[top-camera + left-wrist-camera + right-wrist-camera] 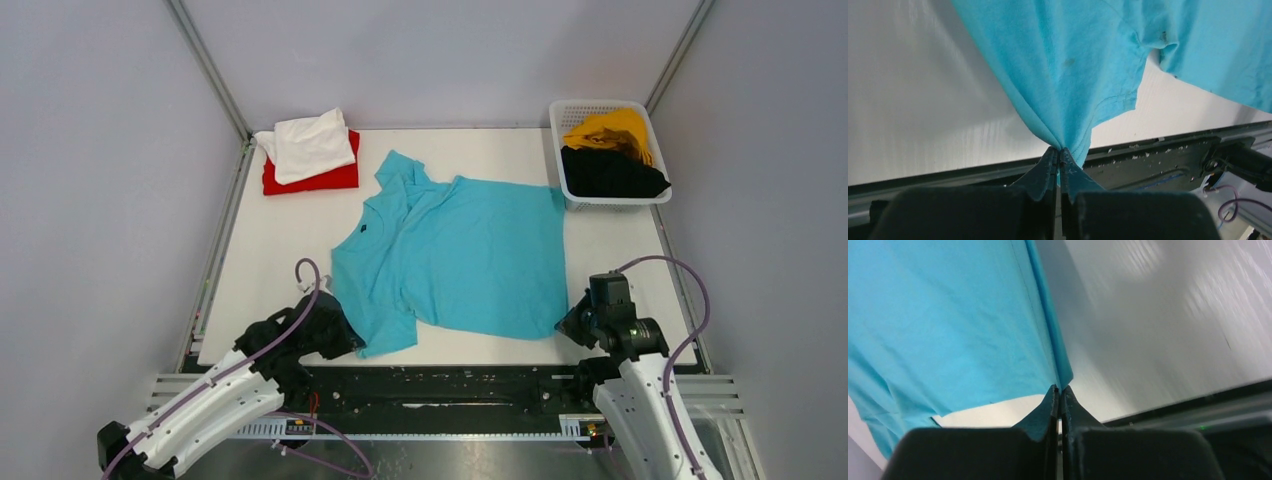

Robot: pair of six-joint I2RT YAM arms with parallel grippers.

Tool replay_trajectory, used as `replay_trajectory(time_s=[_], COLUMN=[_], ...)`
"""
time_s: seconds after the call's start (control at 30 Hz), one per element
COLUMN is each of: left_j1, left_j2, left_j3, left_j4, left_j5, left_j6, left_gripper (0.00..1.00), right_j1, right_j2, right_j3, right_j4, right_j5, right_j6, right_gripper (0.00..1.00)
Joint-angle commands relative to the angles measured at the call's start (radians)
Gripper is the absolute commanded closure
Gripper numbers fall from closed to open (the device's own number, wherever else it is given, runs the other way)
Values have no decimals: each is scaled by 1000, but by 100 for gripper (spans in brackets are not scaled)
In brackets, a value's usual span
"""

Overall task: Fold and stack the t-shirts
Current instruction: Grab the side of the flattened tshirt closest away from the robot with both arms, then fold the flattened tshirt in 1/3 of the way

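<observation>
The turquoise t-shirt (460, 250) lies spread across the middle of the table, collar to the left. My left gripper (345, 338) is shut on its near sleeve, with the bunched cloth (1068, 65) pinched at the fingertips in the left wrist view. My right gripper (566, 325) is shut on the shirt's near hem corner; the cloth (948, 315) shows in the right wrist view. A folded white t-shirt (308, 145) lies on a folded red t-shirt (320, 178) at the back left. The mustard yellow t-shirt (608, 130) and black t-shirt (610, 172) lie in the basket.
The white mesh basket (565, 150) stands at the back right corner. The table's near edge and a black rail (450, 385) run just to the near side of both grippers' fingertips. Metal frame posts stand at the back corners.
</observation>
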Motion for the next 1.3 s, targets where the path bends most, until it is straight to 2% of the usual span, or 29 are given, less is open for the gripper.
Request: replay_trajectory(time_s=[0.0, 0.1, 0.17, 0.33, 0.53, 0.7, 0.9, 1.07, 1.27], left_j1=[-22, -33, -35, -34, -35, -35, -10, 113, 285], left_j2=[-24, -43, -70, -144, -128, 14, 216, 384, 566], left_j3=[56, 77, 96, 112, 97, 139, 186, 284, 362], left_j4=[-72, -114, -147, -221, -68, 151, 392, 443, 571], left_j5=[73, 67, 62, 38, 61, 35, -25, -62, 60], left_j6=[-16, -31, -39, -64, -37, 31, 26, 77, 133], left_gripper=[100, 100, 100, 100, 100, 100, 100, 100, 100], right_j1=[2, 2, 2, 2, 2, 2, 3, 2, -2], right_j2=[-73, -165, -207, -160, -137, -53, 94, 224, 333], right_j3=[83, 129, 134, 110, 106, 75, 101, 155, 218], right_j4=[-294, -397, -401, -378, -335, -204, -32, 61, 154], right_j5=[-28, 3, 28, -25, -12, -64, -71, -83, -16], right_j6=[17, 28, 47, 15, -6, -14, -38, -79, -88], right_gripper=[99, 96, 96, 95, 94, 93, 92, 92, 92])
